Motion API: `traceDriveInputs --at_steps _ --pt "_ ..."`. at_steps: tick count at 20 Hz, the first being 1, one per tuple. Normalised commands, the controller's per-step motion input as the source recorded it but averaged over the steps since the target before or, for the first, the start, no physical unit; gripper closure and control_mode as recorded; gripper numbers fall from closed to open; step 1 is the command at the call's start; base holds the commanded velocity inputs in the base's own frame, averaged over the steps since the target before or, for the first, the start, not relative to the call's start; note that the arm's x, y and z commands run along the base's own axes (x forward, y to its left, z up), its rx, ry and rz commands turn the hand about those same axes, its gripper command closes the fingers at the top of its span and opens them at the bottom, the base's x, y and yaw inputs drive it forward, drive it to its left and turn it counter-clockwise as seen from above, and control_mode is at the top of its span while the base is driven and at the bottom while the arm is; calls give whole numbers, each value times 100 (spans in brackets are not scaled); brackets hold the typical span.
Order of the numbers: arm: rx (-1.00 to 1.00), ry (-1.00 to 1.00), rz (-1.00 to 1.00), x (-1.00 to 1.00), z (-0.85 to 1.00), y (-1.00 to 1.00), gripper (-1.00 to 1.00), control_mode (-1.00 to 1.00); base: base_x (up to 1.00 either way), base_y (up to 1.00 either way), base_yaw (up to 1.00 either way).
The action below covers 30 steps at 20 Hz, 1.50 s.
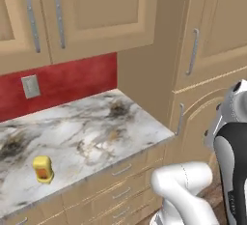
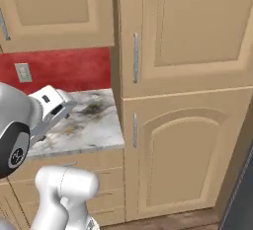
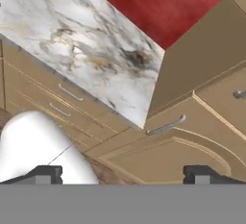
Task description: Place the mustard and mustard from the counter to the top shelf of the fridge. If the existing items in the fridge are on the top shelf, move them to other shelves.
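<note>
One mustard, a squat yellow jar with an orange-red label, stands upright near the front left of the marbled white counter. The same counter shows behind my arm in the right base view, and the counter's right end lies ahead in the hand view. My gripper is open and holds nothing, its dark fingertips far apart. It hangs in front of the cabinets, to the right of the counter and well away from the jar. Only an edge of the fridge shows, and the existing items are out of view.
Tan drawers run under the counter. A tall tan cabinet with metal handles stands right of it. Wall cabinets hang above a red backsplash with an outlet. A dark grey edge shows at lower right.
</note>
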Motion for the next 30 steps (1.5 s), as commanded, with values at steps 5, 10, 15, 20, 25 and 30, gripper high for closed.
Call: traceDriveInputs --at_steps 5,10,15,20,25,30 --pt "0 0 0 0 0 0 -100 100 12 34 56" --pt "0 0 0 0 0 0 -100 100 37 69 29" --pt "0 0 0 0 0 0 -100 100 24 79 6" --pt "0 0 0 0 0 0 -100 100 -3 31 13" --pt "0 0 0 0 0 0 -100 100 -16 0 30" --pt "0 0 0 0 0 0 -100 100 0 0 0"
